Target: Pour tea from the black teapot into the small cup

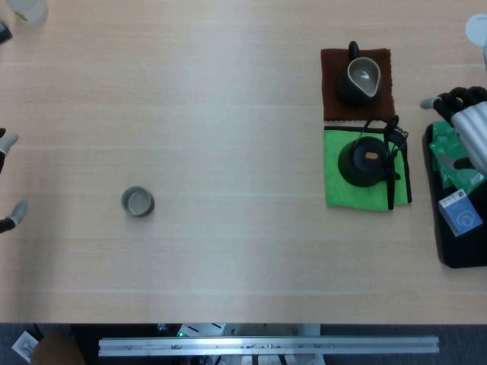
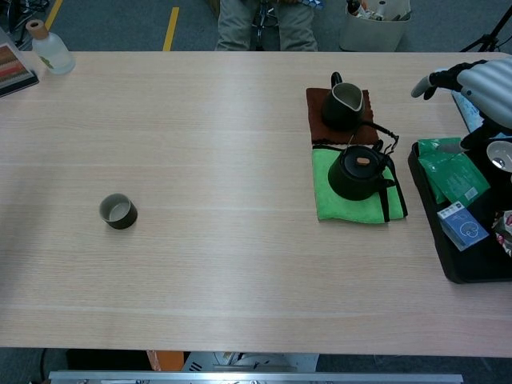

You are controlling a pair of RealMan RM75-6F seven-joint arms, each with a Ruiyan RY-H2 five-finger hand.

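One round black teapot (image 2: 356,172) with a looped handle sat on a green cloth (image 1: 365,179) near the right edge of the pale wood-grain worktop (image 2: 232,176), while one small cup (image 2: 118,211) stood alone well toward the left edge. The right hand (image 2: 468,80) hovered beside the teapot, apart from it, fingers (image 2: 425,83) spread and holding nothing. At the left edge only the left hand (image 1: 7,179)'s fingertips showed, spread and empty.
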